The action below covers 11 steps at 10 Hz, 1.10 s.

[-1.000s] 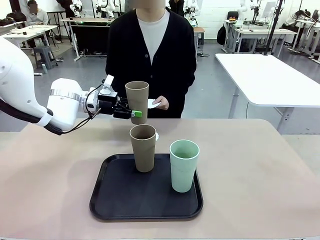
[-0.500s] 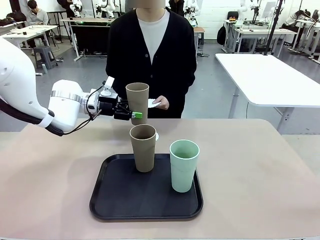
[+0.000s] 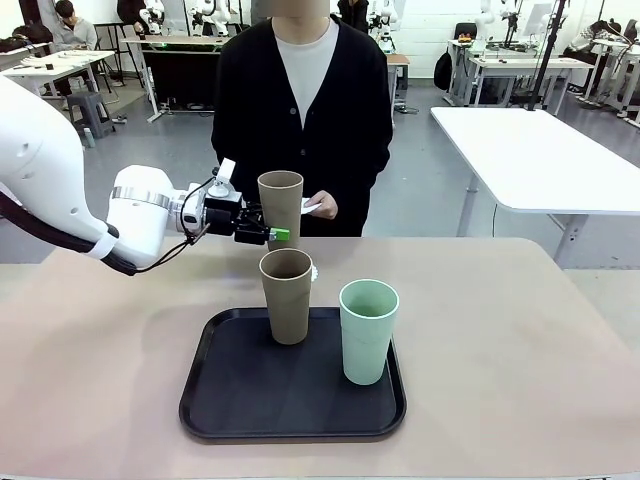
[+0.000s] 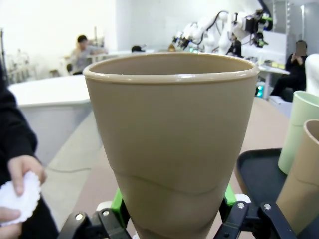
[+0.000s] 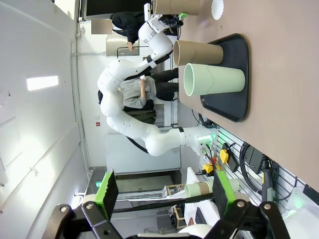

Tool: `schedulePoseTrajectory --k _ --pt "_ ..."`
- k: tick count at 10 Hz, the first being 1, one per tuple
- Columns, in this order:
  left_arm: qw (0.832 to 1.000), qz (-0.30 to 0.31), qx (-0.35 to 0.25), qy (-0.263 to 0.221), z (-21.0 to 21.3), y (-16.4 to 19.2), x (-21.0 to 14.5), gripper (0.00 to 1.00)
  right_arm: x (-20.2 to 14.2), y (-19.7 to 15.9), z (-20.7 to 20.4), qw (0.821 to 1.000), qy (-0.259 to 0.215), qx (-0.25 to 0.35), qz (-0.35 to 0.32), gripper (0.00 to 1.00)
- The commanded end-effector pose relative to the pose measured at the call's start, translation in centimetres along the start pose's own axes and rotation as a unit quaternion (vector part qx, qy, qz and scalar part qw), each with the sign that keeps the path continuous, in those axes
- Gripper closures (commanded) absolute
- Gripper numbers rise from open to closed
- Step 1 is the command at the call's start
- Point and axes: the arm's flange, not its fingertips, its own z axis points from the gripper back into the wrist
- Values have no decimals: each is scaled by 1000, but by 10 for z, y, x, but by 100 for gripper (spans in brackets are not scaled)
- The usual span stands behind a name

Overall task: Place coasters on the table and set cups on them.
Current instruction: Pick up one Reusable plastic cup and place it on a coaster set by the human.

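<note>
Cups: 3 total.
- Tan: 2. raised tan cup (image 3: 280, 200) off table, far of tray; second tan cup (image 3: 287, 300) standing on tray, far left part.
- Mint: 1. mint cup (image 3: 368, 335) on tray, right, nearer than second tan cup.

Tray (image 3: 230, 400): 1, black.

Coasters seen: 2. first coaster (image 5: 218, 8) flat on beige table (image 3: 520, 360), just far of tray; second coaster (image 4: 20, 199) in person's hand (image 4: 22, 172), far side. More than one disc in that hand: cannot tell.

Beige table: 1.
</note>
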Motion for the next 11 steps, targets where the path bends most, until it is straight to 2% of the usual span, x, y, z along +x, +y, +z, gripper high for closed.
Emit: schedulePoseTrajectory --k 1,3,11 --pt "1000 -17 12 -17 -11 8 -10 18 0 1 0 1000 1 3 2 0" --pt "1000 -10 3 -25 -17 9 -19 18 0 1 0 1000 1 3 2 0" --pt "1000 -2 8 8 -43 27 -43 18 0 1 0 1000 1 3 2 0"
